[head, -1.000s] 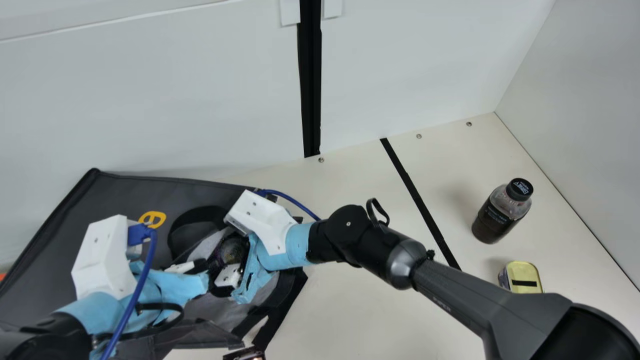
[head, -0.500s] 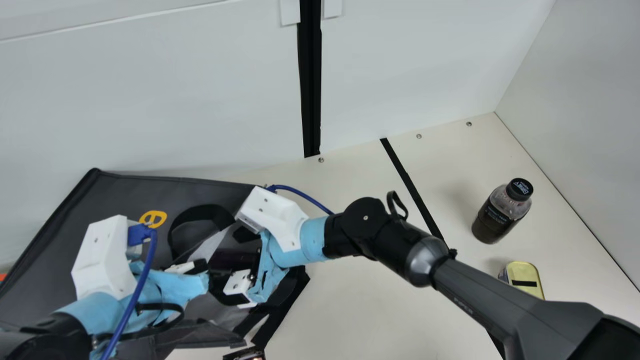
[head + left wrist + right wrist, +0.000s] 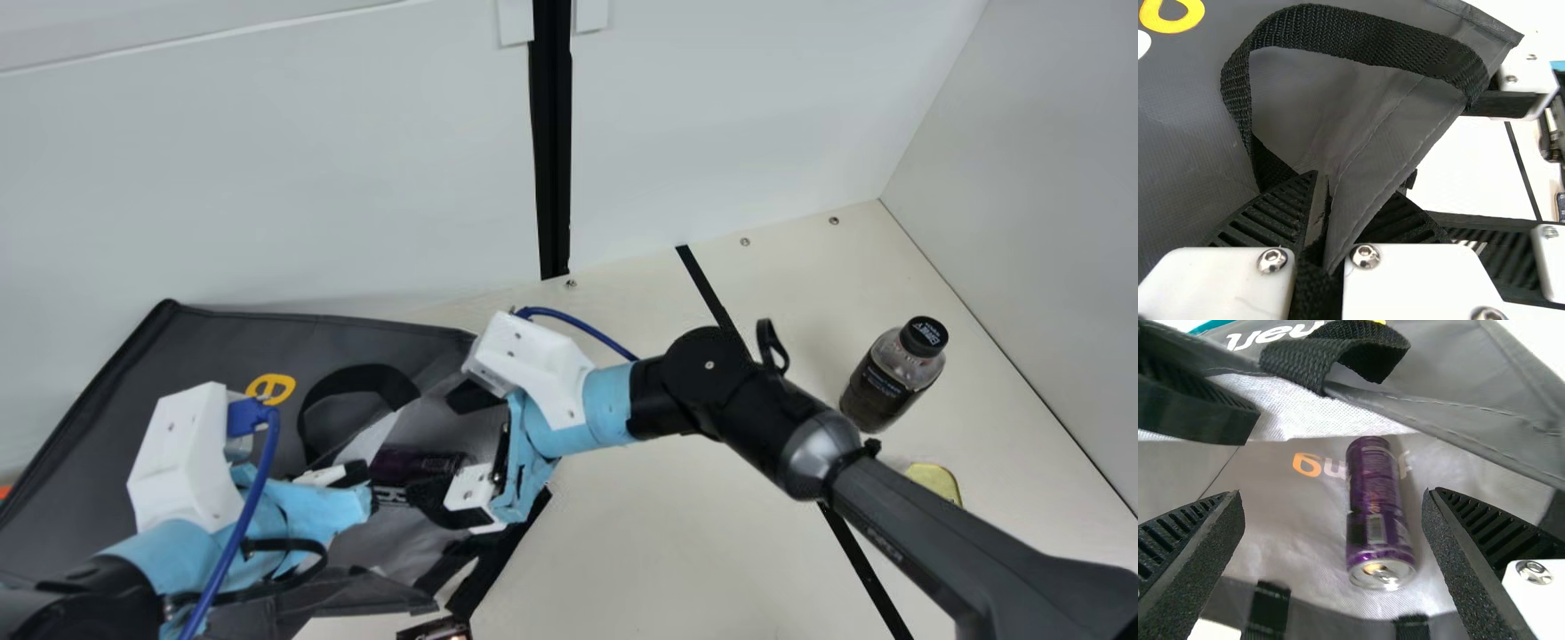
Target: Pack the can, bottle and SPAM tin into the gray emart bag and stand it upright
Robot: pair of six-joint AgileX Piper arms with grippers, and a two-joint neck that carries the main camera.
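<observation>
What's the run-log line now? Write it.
left end effector: shut on bag | right end effector: open | can: in bag | bottle, tin: on table

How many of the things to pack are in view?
3: the can lies on the gray bag; the bottle and SPAM tin sit on the table, the tin partly hidden by the right arm.

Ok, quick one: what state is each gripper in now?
Left gripper: closed on the gray bag's edge.
Right gripper: open, not holding the can.
</observation>
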